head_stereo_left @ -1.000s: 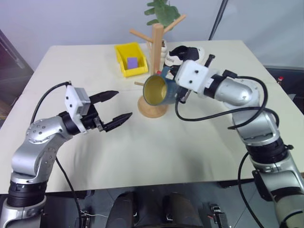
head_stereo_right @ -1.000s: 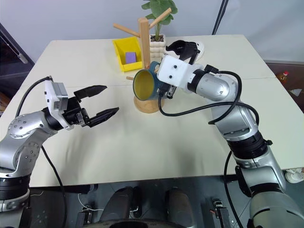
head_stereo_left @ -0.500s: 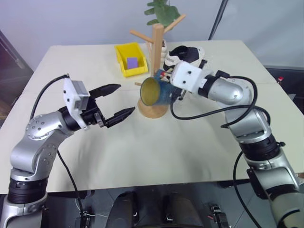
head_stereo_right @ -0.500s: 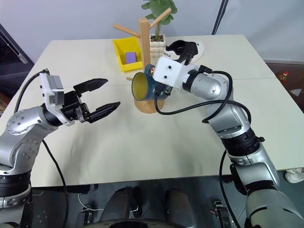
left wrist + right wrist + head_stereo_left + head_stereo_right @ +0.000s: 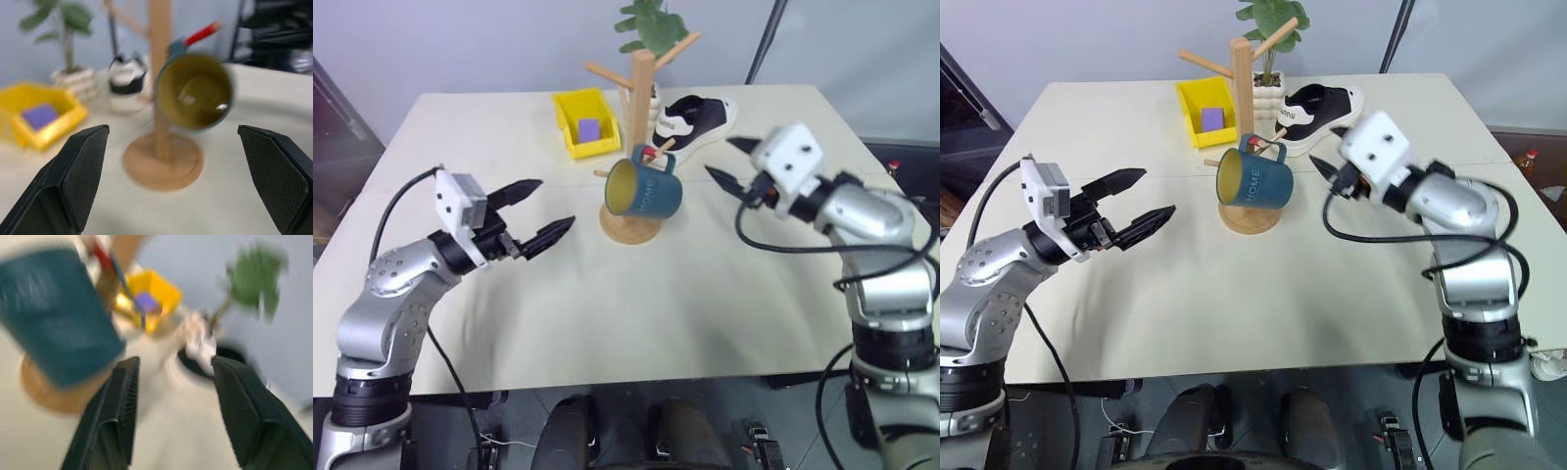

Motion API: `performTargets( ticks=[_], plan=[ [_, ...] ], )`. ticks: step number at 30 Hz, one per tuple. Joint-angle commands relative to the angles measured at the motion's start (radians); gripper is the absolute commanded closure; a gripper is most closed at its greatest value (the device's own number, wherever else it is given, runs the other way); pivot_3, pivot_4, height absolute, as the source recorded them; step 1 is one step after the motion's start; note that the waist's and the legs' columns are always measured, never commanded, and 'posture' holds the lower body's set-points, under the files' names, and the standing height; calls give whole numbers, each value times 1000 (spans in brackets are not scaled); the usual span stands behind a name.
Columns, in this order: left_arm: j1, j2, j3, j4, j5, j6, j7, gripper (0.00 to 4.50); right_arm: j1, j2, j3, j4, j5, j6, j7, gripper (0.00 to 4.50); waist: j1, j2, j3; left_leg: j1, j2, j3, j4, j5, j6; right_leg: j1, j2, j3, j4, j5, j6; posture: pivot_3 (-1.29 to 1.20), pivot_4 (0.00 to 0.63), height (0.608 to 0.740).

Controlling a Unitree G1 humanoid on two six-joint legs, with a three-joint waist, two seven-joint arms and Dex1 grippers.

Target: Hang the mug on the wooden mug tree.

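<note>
On my left, the left tool (image 5: 536, 209) hovers spread over the desk (image 5: 636, 304). In the middle, the mug (image 5: 644, 189) now hangs by its handle on the wooden mug tree (image 5: 641, 108). The right tool (image 5: 726, 162) has let go and pulled away, fingers apart and empty; hanging looks done.

Both tools (image 5: 536, 210) (image 5: 727, 164) agape, empty

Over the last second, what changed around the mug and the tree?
The right gripper let go of the mug and drew back to the right, jaws now open and empty. The mug hangs by its handle on the red-tipped peg of the wooden mug tree. The left gripper stayed open and empty; the yellow bin and shoe kept their places.
</note>
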Motion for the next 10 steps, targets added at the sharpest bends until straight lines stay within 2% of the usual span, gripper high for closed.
performTargets(
  ticks=[1, 5, 10],
  plan=[
    [44, -63, 43, 97, 95, -83, 110, 0, 155, 115, -104, 42, 84, -79, -75, 2141, 3, -1, -1, 1, 0, 0, -1, 0, 0, 1, 0, 0, 0, 0, 0, 0, 150, 740],
    [91, -122, 61, 170, 144, -123, 184, 0, 247, 206, -124, 147, 94, -192, -137, 2141, -1, 0, -1, 1, 0, 0, -1, 0, 0, 1, 0, 0, 0, 0, 0, 0, 150, 740],
    [135, -148, 79, 186, 170, -141, 223, 0, 283, 240, -113, 193, 127, -269, -151, 2141, 2, 0, -1, 1, 0, 0, 0, 0, 0, 0, 0, 1, 1, 0, 1, 0, 150, 740]
  ],
)
